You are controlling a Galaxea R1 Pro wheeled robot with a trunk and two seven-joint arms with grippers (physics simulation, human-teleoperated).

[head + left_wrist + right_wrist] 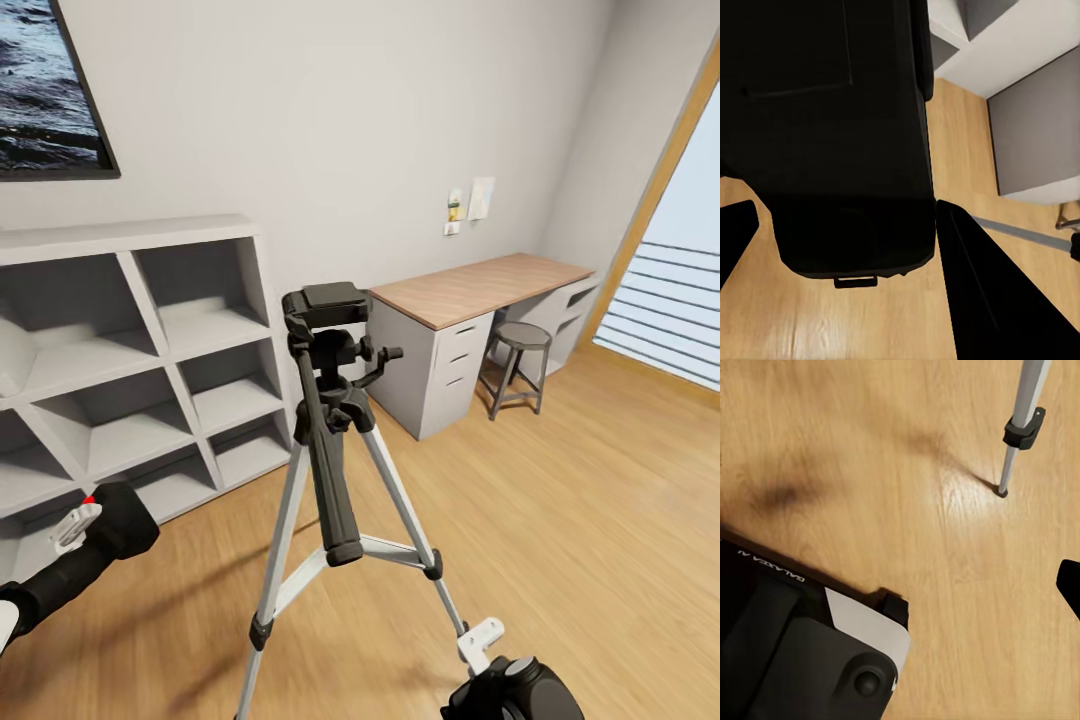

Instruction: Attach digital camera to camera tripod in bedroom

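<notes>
Digital camera (847,142) apparently clamped between left end effector (844,247) fingers, low left of camera tripod (330,440).

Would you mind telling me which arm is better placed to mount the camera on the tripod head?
Left: its gripper already holds the digital camera, low beside the camera tripod. The right gripper carries nothing.
</notes>
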